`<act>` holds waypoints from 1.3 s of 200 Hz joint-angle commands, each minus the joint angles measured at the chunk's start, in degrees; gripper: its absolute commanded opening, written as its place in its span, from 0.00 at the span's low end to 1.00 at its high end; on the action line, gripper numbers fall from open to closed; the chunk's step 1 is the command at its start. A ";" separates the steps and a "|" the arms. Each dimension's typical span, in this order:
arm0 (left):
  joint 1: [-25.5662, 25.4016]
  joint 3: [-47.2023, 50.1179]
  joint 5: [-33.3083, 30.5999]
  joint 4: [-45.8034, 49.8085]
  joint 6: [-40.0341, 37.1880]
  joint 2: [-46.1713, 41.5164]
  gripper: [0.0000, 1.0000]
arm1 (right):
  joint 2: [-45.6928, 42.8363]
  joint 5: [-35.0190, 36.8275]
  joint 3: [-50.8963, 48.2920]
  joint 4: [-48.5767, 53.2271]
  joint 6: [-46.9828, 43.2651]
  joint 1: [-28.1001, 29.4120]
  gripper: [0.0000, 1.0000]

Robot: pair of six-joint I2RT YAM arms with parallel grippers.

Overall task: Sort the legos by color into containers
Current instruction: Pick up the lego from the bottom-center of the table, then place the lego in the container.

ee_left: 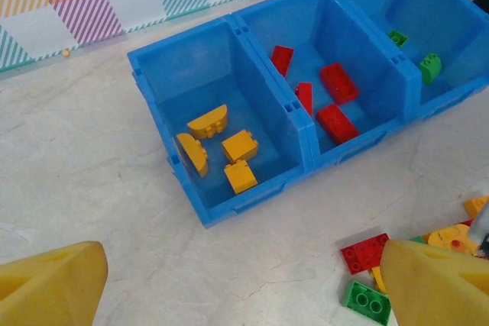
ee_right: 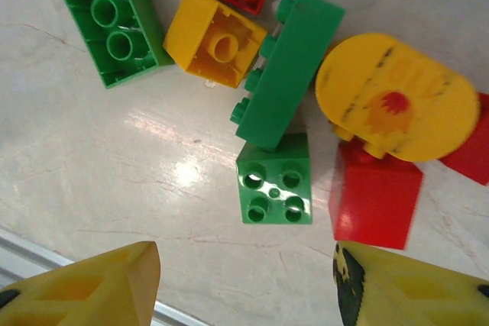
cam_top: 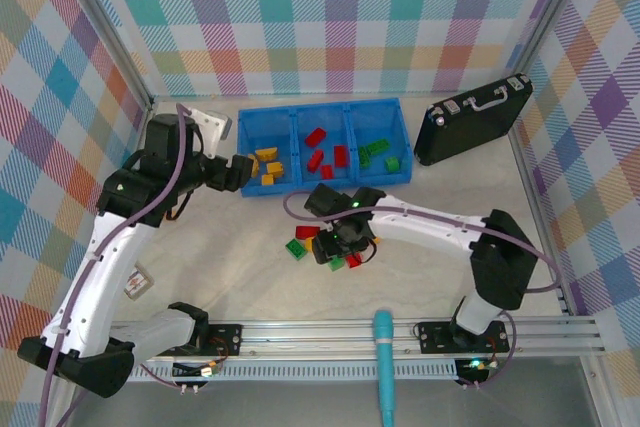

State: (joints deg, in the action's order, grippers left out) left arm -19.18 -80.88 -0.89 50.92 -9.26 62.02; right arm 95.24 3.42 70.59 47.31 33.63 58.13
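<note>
The blue bin (cam_top: pixel 300 179) holds three containers. Yellow legos (ee_left: pixel 239 145) lie in the left one, red legos (ee_left: pixel 338 82) in the middle one, green legos (ee_left: pixel 430 66) in the right one. My left gripper (cam_top: pixel 238 173) hovers by the bin's left front corner, open and empty (ee_left: pixel 244 295). A loose pile of legos (cam_top: pixel 300 245) lies on the table in front of the bin. My right gripper (cam_top: pixel 345 247) hangs over that pile, open (ee_right: pixel 248 288), with a green square brick (ee_right: pixel 275 179) just ahead of its fingertips. A red brick (ee_right: pixel 374 200) and a round yellow piece (ee_right: pixel 397 97) lie beside it.
A black hard case (cam_top: pixel 472 119) stands right of the bin. A small object (cam_top: pixel 138 282) lies at the left by the left arm. A teal handle (cam_top: pixel 383 367) crosses the metal rail (cam_top: pixel 300 332) at the near edge. Plaid walls enclose the table.
</note>
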 commanded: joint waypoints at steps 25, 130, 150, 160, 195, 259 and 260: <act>0.63 -1.42 0.09 1.18 1.10 -0.84 0.92 | 4.46 2.64 0.11 0.30 0.24 0.24 0.62; 0.63 -2.53 -1.86 3.04 1.17 1.01 0.93 | 11.57 4.03 1.45 -0.07 -3.13 2.11 0.40; 0.63 -2.38 -2.05 3.05 1.08 1.01 0.93 | 12.16 4.13 2.14 1.03 -3.87 2.11 0.29; 0.63 -2.33 -2.32 3.09 1.00 0.99 0.93 | 11.82 4.68 2.34 1.92 -4.41 2.16 0.26; 0.63 -2.26 -3.04 3.20 0.65 0.99 0.94 | 6.31 7.28 5.33 8.14 -7.70 0.11 0.21; 0.63 -1.05 -4.38 2.70 -0.37 1.07 0.95 | -0.92 12.69 19.31 11.07 -23.75 -19.08 0.22; 0.63 -1.08 -4.39 2.65 -0.43 1.04 0.95 | -0.75 12.94 19.41 11.06 -24.07 -19.40 0.22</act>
State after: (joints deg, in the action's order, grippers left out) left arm -19.18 -81.91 -4.05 52.86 -8.67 63.05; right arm 94.54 10.13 85.45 55.53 19.33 44.91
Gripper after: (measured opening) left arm 0.953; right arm 0.286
